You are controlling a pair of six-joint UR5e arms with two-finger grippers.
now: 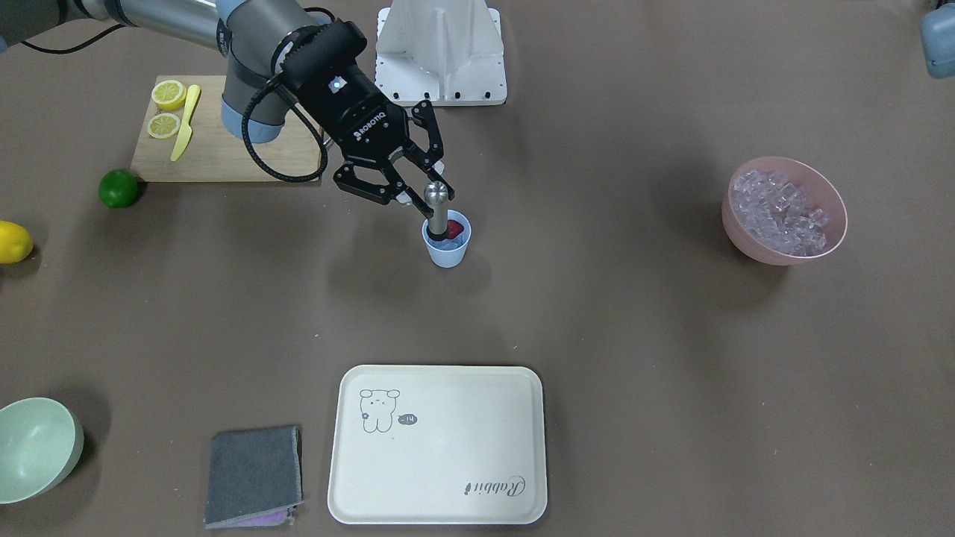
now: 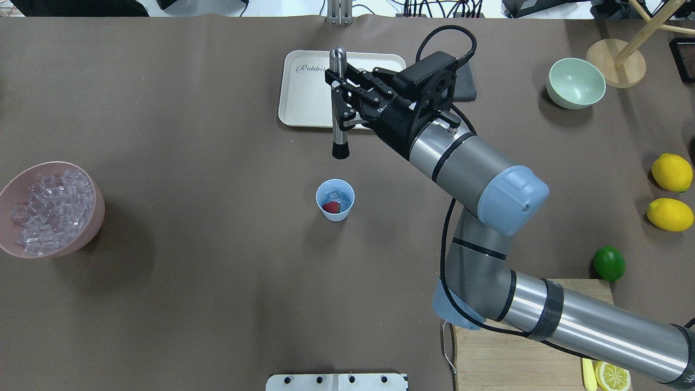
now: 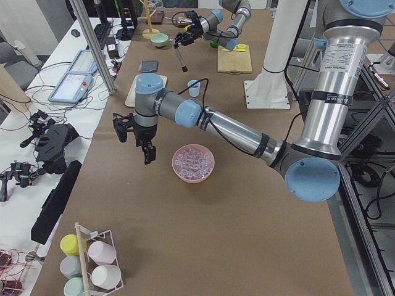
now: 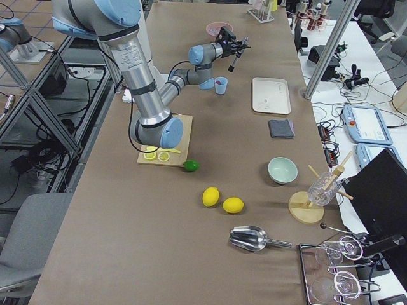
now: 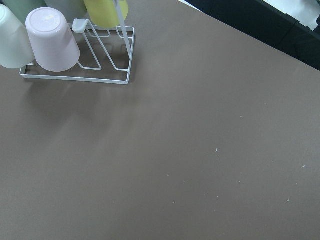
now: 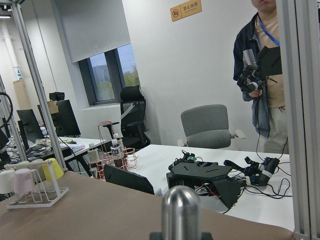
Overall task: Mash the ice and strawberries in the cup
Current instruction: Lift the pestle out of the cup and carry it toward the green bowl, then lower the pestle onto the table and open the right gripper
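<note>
Overhead, the cup [image 2: 335, 200] of strawberry [image 2: 331, 207] and ice [image 2: 336, 194] is sitting at 6 o'clock from the right hand [image 2: 337, 99], which is clamping a muddler [image 2: 340, 142].

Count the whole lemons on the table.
2. One lemon and a second lemon lie side by side on the robot's right, beyond the lime. None seems hidden.

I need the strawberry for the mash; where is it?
Overhead view: the strawberry lies inside the cup at mid-table, beside the ice.
</note>
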